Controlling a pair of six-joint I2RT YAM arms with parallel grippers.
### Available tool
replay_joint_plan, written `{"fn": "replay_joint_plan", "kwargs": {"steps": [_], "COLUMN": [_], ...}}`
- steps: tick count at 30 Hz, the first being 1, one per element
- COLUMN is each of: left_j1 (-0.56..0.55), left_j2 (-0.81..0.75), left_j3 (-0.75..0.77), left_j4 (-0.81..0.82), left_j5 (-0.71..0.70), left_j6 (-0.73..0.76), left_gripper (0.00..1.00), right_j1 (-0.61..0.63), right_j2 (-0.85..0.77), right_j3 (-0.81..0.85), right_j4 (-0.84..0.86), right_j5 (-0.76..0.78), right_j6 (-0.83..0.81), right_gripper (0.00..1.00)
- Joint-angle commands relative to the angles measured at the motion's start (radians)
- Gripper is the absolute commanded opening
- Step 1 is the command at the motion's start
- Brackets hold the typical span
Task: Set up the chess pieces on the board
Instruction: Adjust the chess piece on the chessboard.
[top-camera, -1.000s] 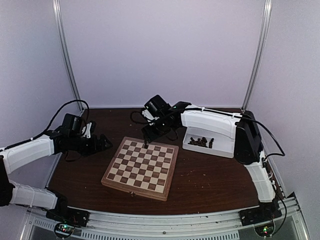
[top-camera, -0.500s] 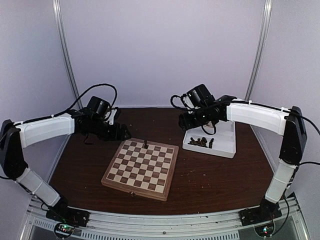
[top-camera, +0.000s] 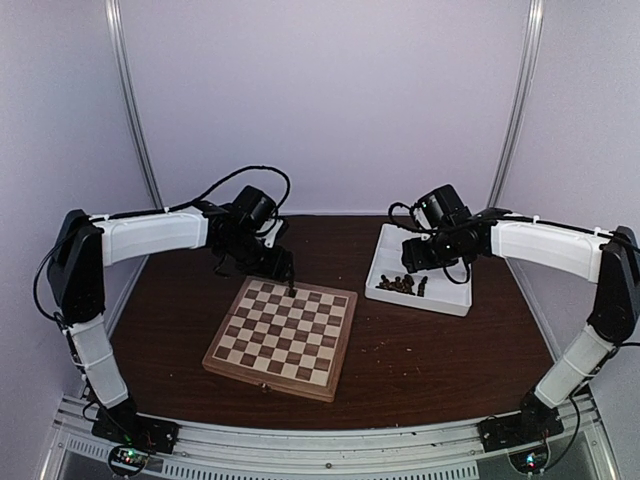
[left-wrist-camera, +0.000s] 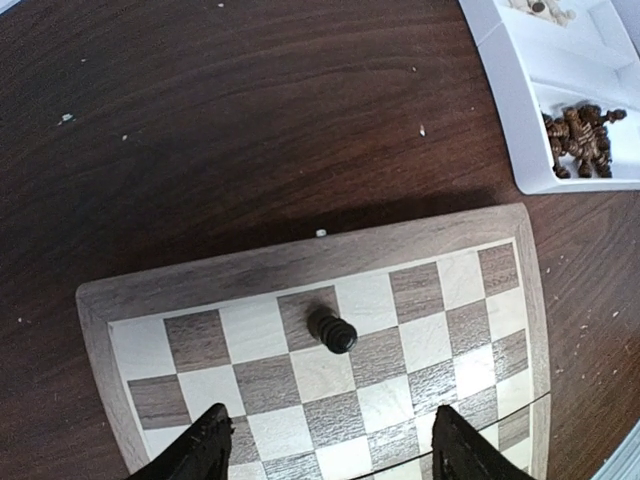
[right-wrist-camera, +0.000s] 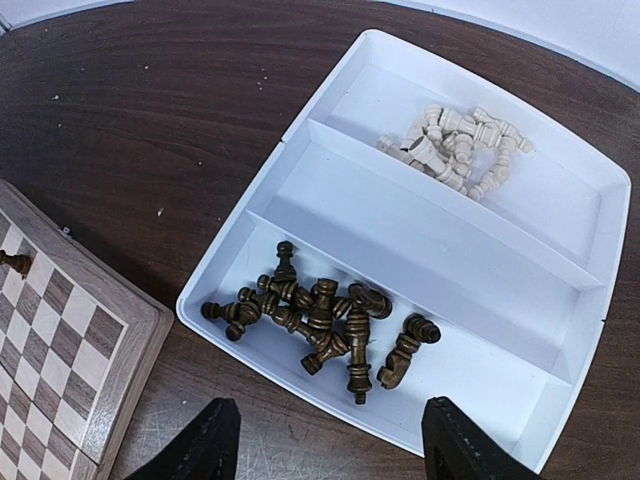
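The board (top-camera: 283, 335) lies mid-table. One dark chess piece (top-camera: 292, 288) stands upright on a back-row square; it also shows in the left wrist view (left-wrist-camera: 334, 331) and at the edge of the right wrist view (right-wrist-camera: 14, 262). My left gripper (left-wrist-camera: 326, 458) is open and empty, hovering above the board's back edge, its fingertips (left-wrist-camera: 205, 447) wide apart. My right gripper (right-wrist-camera: 325, 445) is open and empty above the white tray (right-wrist-camera: 420, 232). The tray's near compartment holds a heap of dark pieces (right-wrist-camera: 320, 320), lying down. Its far compartment holds cream pieces (right-wrist-camera: 455, 150). The middle compartment is empty.
The white tray (top-camera: 438, 295) sits to the right of the board, near the table's back. Dark wooden tabletop (top-camera: 430, 355) surrounds both. White walls and metal corner posts (top-camera: 135, 110) close the back and sides.
The right arm has left the board's back edge, leaving the dark piece standing there, and swung right over the tray. The left arm has moved from the far left to the board's back edge.
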Motion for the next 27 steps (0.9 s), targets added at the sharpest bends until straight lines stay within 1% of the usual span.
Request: {"fn": "replay_joint_plan", "kwargs": {"steps": [1, 5, 11, 15, 17, 21, 24, 27], "left_j1": [-0.032, -0.043, -0.045, -0.046, -0.046, -0.046, -0.046, -0.048], "left_j2": [0.092, 0.145, 0.173, 0.190, 0.199, 0.219, 0.232, 0.247], "left_j3": [0.117, 0.181, 0.201, 0.214, 0.223, 0.241, 0.255, 0.277], "left_j4": [-0.093, -0.140, -0.154, -0.157, -0.157, -0.158, -0.159, -0.171], "left_j5": [-0.056, -0.102, -0.128, -0.119, -0.115, -0.106, -0.102, -0.099], "left_j6": [0.047, 0.054, 0.058, 0.061, 0.061, 0.064, 0.061, 0.061], "left_gripper": [0.66, 0.64, 0.59, 0.55, 0.51, 0.46, 0.44, 0.37], "right_j1": [-0.016, -0.024, -0.030, -0.032, -0.033, -0.039, -0.041, -0.043], "right_j2": [-0.025, -0.026, -0.036, -0.038, -0.041, -0.045, -0.048, -0.051], "right_j3": [-0.020, -0.021, -0.037, -0.041, -0.043, -0.048, -0.051, -0.054], "right_j4": [0.025, 0.018, 0.027, 0.029, 0.030, 0.031, 0.030, 0.032], "right_j5": [0.023, 0.025, 0.023, 0.023, 0.024, 0.027, 0.025, 0.026], "right_j6": [0.001, -0.004, -0.006, -0.009, -0.010, -0.012, -0.014, -0.015], "right_gripper": [0.65, 0.64, 0.64, 0.64, 0.64, 0.64, 0.64, 0.64]}}
